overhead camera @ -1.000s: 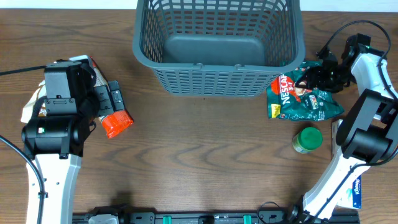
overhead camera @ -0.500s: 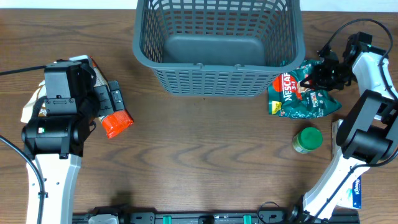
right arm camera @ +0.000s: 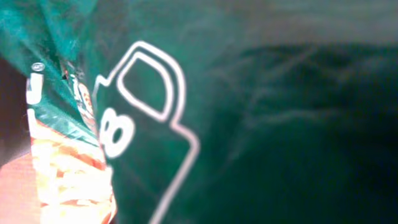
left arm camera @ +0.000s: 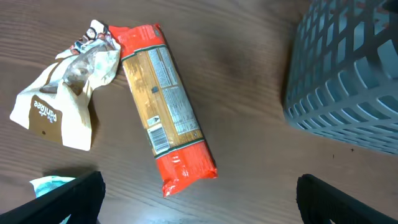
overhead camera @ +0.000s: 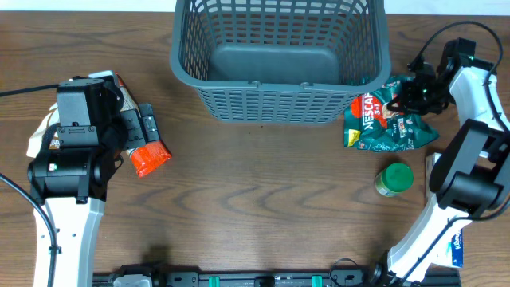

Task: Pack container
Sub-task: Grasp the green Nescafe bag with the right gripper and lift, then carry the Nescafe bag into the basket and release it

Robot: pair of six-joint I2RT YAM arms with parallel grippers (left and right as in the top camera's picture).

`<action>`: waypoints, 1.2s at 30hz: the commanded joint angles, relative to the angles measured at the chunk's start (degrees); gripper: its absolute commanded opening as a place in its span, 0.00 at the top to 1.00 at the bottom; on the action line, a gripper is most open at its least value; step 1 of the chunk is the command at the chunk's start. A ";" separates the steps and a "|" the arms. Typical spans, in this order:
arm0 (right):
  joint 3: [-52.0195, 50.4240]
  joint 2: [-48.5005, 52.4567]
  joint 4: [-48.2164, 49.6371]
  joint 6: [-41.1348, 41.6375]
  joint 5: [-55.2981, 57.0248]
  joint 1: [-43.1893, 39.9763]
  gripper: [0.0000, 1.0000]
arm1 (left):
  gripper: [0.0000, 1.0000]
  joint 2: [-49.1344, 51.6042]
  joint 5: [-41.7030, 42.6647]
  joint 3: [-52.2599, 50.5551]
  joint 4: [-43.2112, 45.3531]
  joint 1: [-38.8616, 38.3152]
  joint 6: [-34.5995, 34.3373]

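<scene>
Basket (overhead camera: 271, 108) sits at the table's far edge, centre, w/ nothing visible inside. The green coffee packet (overhead camera: 390, 126) lies just beside its right corner. The right gripper (overhead camera: 408, 97) is at the packet's top edge, but I can't tell if it's pinching, since the wrist cam shows only green foil. Risk: the floppy bag snags the rim or slips out on the lift. Left gripper (left arm camera: 202, 205) hangs spread wide over the red packet (left arm camera: 165, 112). The 1 small green jar (overhead camera: 394, 178) near the bag could get knocked.
</scene>
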 commanded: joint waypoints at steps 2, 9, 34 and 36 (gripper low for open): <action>-0.15 -8.92 1.73 2.99 8.61 -0.15 0.99 | 0.01 -0.50 -0.48 1.11 -0.17 0.33 0.52; -0.13 -18.67 4.57 5.77 14.36 -0.15 0.99 | 0.01 -0.50 -0.46 1.11 -0.61 0.33 0.55; -0.15 -50.12 32.63 3.06 7.93 8.20 0.99 | 0.02 -0.50 -0.46 1.11 -1.33 0.33 1.44; -0.15 -50.53 35.67 -2.64 3.21 11.45 0.99 | 0.02 -0.50 -0.46 1.11 -1.33 0.33 1.44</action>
